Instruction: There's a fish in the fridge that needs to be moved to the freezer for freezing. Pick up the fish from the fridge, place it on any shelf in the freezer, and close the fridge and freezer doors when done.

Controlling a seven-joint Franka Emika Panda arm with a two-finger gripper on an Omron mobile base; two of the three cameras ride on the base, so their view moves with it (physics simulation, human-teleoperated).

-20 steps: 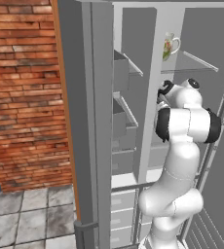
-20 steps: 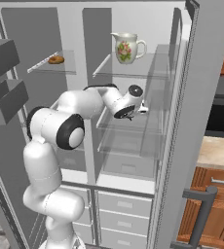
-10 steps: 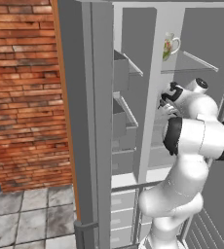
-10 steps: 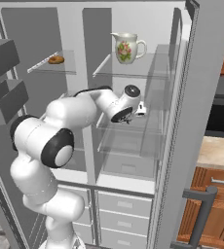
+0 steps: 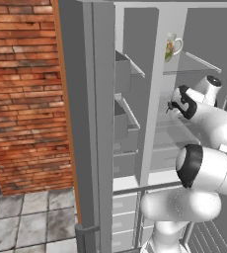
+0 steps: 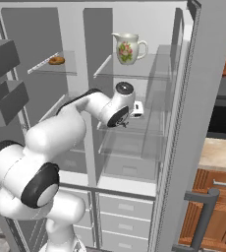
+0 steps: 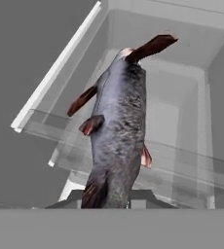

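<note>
fingers: clamped on the fish (image 7: 118, 131), low near one end
fish: hanging off the grip inside the fridge (image 6: 156, 74), over a glass shelf (image 7: 182, 165)
risk: could swing, clip the shelf coming out, slip loose

Top glass shelf (image 6: 149, 74) in fridge carries floral pitcher (image 6: 127, 48).

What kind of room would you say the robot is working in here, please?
Most likely a home kitchen. A tall grey side-by-side unit stands open: the fridge with glass shelves holds a floral pitcher, the freezer has grey bins, and wooden cabinets under a pale countertop stand beside it.
</note>
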